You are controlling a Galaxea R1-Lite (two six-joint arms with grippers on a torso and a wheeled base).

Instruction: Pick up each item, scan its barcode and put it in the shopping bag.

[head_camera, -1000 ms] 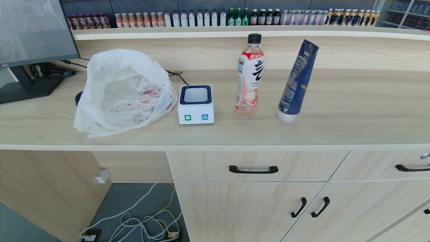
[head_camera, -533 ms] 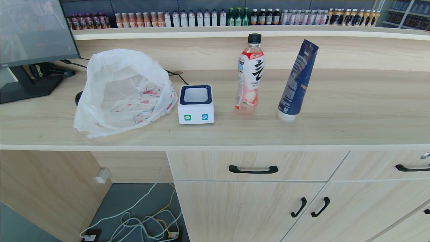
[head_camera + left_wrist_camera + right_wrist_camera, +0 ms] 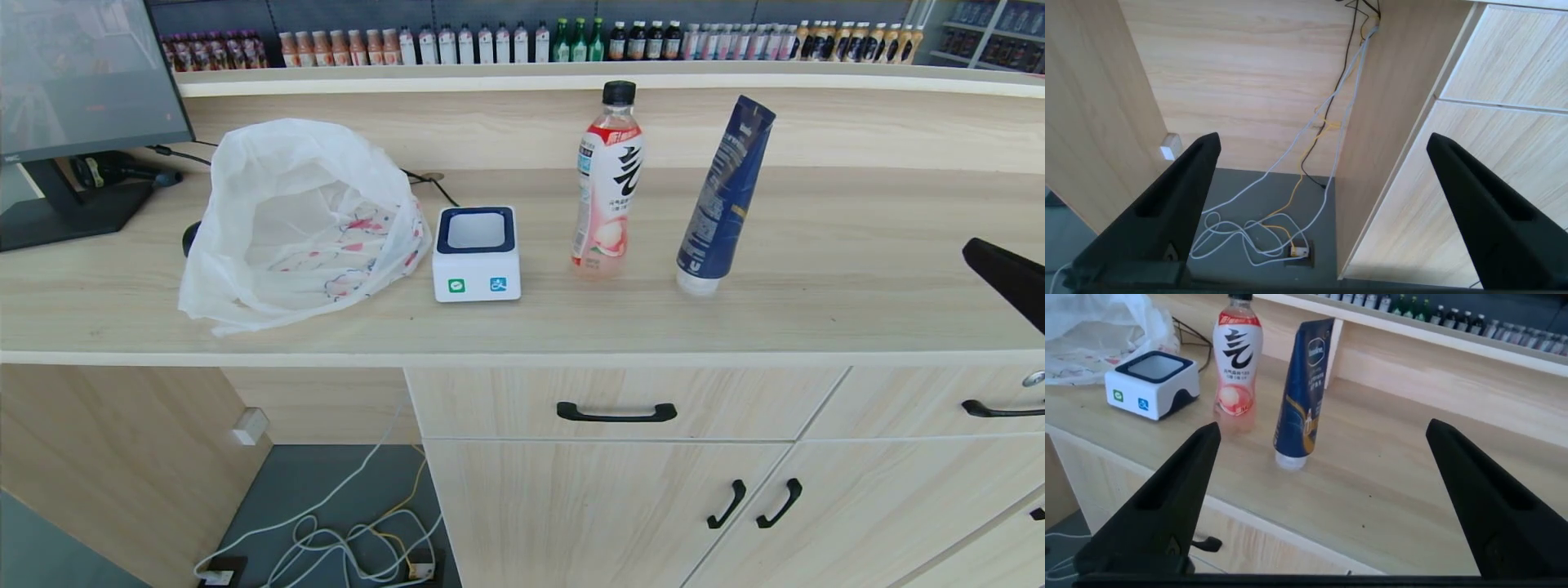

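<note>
We count one shopping bag, one scanner, one bottle and one tube, all in a row on the wooden counter.

The shopping bag is thin white plastic with a red and blue pattern. It slumps at the left end with its mouth open. Just to its right sits the scanner, a small white box with a dark-framed window on top and two little square icons on its front, one green and one blue.

The bottle stands upright to the right of the scanner. It has a black cap and pink drink inside, and its label shows one large black character above a peach picture. The dark blue tube stands on its white cap beside the bottle, apart from it. Its white and gold print is too small for us to read.

The left gripper hangs low beside the cabinet, over loose cables on the floor. Its two fingers are spread wide with nothing between them.

The right gripper faces the counter from the front, fingers likewise spread wide and holding nothing, with the tube and bottle beyond it. A black part of the right arm shows over the counter's right end, well apart from the tube.

One monitor stands at the far left, and a long row of drinks lines the shelf behind.
</note>
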